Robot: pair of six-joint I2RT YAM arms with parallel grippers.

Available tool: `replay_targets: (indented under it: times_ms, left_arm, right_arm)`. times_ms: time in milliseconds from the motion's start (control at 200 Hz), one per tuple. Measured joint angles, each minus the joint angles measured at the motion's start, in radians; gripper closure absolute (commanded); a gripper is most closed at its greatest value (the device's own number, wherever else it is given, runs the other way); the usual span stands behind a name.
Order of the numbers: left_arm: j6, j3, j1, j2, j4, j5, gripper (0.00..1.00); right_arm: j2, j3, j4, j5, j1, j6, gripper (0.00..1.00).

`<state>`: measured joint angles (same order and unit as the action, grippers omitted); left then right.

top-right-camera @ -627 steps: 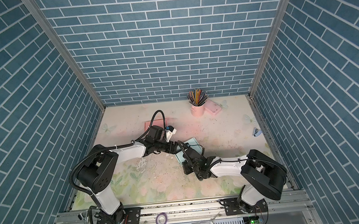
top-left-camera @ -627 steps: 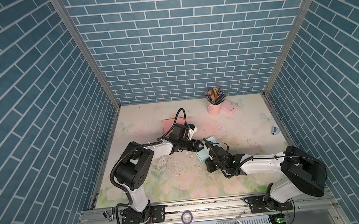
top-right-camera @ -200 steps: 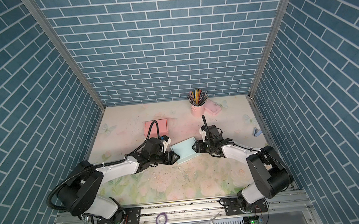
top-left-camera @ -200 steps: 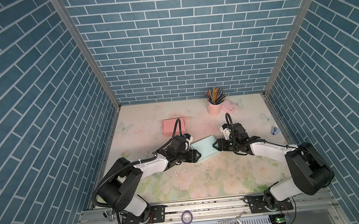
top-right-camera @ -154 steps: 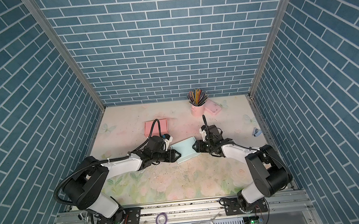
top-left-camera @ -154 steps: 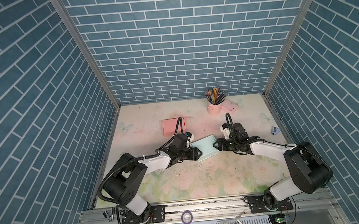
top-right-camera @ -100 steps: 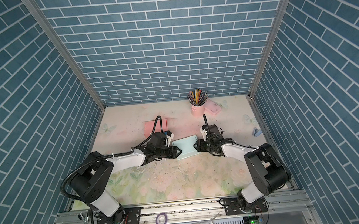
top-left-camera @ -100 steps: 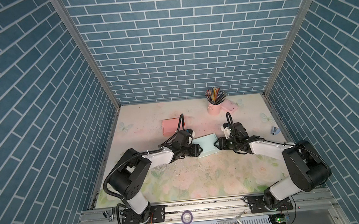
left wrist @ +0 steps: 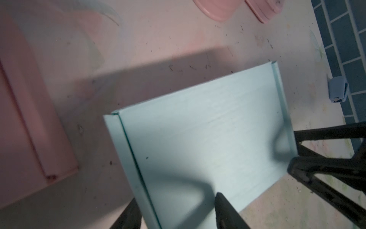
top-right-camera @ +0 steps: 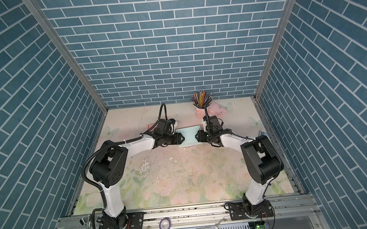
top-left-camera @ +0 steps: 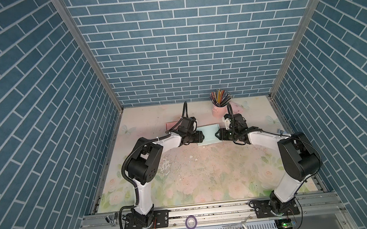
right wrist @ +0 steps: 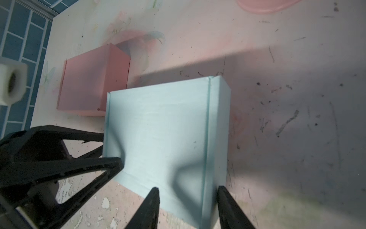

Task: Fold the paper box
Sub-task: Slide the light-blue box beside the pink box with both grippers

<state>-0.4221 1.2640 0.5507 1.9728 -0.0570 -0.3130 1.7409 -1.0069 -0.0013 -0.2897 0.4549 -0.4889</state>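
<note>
Box [top-left-camera: 209, 134] of pale blue paper is held closed above the flowered table [top-left-camera: 205, 169], towards the back and about midway across, squarely between the two arms. In both top views the left gripper [top-left-camera: 202, 136] points at its left edge and the right gripper [top-right-camera: 196, 136] at its right edge, tip facing tip across the lid.

From the left wrist, the left gripper [left wrist: 175, 198] is gripping the box: its fingers [left wrist: 223, 210] hold the edge, one over the lid and one outside the folded side wall, with the shadow of the upper one falling on the lid. From the right wrist, the right gripper [right wrist: 188, 188] is likewise gripping the box, its fingers [right wrist: 152, 206] astride the box's other side wall near the front corner.

A pink box [right wrist: 89, 89] sits just behind the blue one on the left side, partly hidden under the left wrist in a top view. A pink cup of coloured pencils [top-left-camera: 218, 111] stands behind the right gripper, well clear of the box. A small blue object [left wrist: 336, 89] lies by the right wall.
</note>
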Motion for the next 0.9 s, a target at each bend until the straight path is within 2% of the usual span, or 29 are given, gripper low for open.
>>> replay_targets:
  times_ms: [290,710,810,895]
  left_arm:
    - [0.045,0.136,-0.022,0.07,-0.021,-0.002,0.42]
    - [0.049,0.163,-0.034,0.103,-0.035,-0.003,0.41]
    - [0.049,0.162,-0.034,0.103,-0.035,-0.006,0.38]
    - [0.054,0.162,-0.032,0.103,-0.036,-0.013,0.3]
  right_arm:
    - [0.075,-0.046,-0.014,-0.008,-0.016,0.0,0.52]
    - [0.13,-0.115,-0.023,0.0,-0.024,0.008,0.52]
    - [0.133,-0.119,-0.023,0.007,-0.024,0.024,0.5]
    - [0.133,-0.12,-0.024,0.006,-0.024,0.03,0.48]
